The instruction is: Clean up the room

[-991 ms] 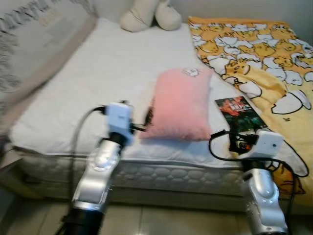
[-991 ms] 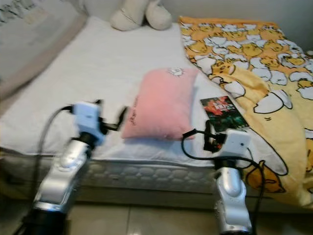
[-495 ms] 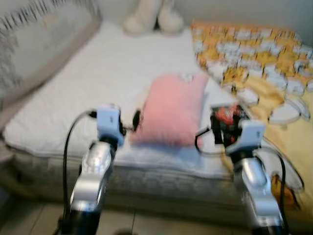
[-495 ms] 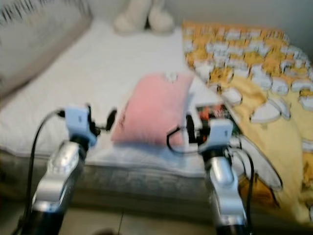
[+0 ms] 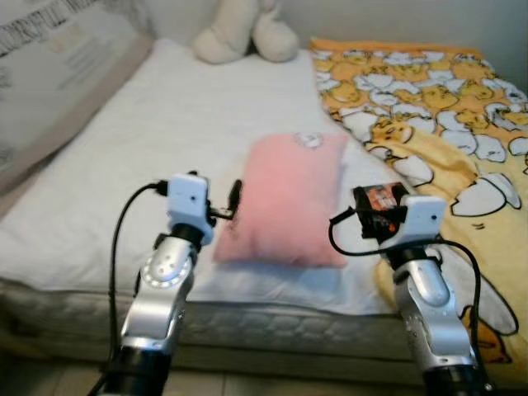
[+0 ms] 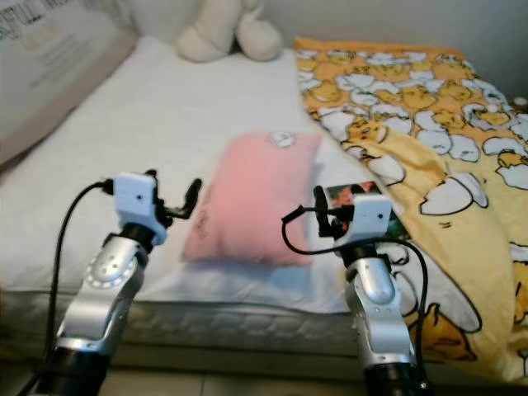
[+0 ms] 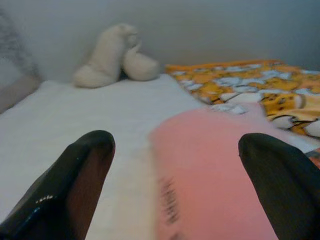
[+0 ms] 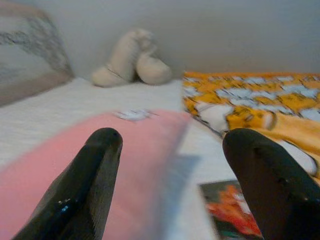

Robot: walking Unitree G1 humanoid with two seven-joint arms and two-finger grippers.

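A large grey-and-white patterned cushion (image 5: 49,74) is leaning along the left edge of the white quilted mattress (image 5: 124,132), and a cream plush toy (image 5: 243,33) is sitting at the far edge, near the wall. The left gripper (image 5: 233,200) is hovering well above the near part of the mattress, its two black fingers spread wide apart and holding nothing. Directly ahead of it and slightly to its right, the soft pink rectangular pillow (image 5: 289,202) is lying flat near the near edge, with its long axis running from the near edge toward the far edge. The right gripper (image 6: 318,210) is hanging on the pillow's other side, likewise spread open and empty, so the two grippers are flanking the pillow's near end; the left one is looking marginally closer to the pillow's side. Just beside the pillow's right side, a dark glossy book with a red-and-orange cover (image 8: 230,217) is lying flat, partly hidden behind the right wrist. A yellow blanket printed with cartoon ducks (image 5: 445,107) is covering the right part of the mattress and draping over its near right corner. No containers are in sight.
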